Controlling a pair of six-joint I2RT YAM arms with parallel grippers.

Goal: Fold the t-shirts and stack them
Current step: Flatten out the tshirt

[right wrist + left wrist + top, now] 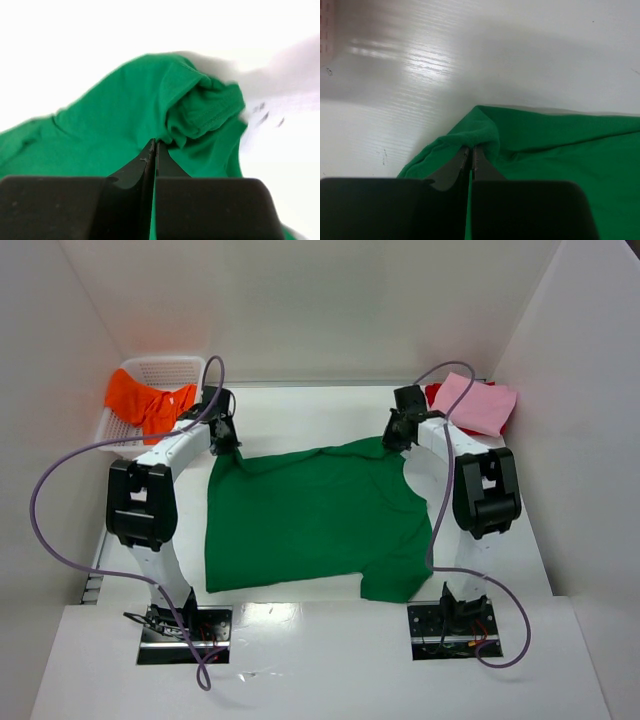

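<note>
A green t-shirt [305, 520] lies spread across the middle of the table. My left gripper [226, 445] is shut on its far left corner, with a fold of green cloth [480, 132] bunched at the closed tips. My right gripper [395, 438] is shut on its far right corner, where the sleeve [210, 112] is crumpled just past the tips. An orange t-shirt [147, 400] hangs over the white mesh basket [160, 368] at the far left. A pink t-shirt [474, 403] lies folded on a red one [434, 392] at the far right.
White walls close in the table on the left, back and right. Purple cables loop from both arms. The two arm bases [180, 625] stand at the near edge.
</note>
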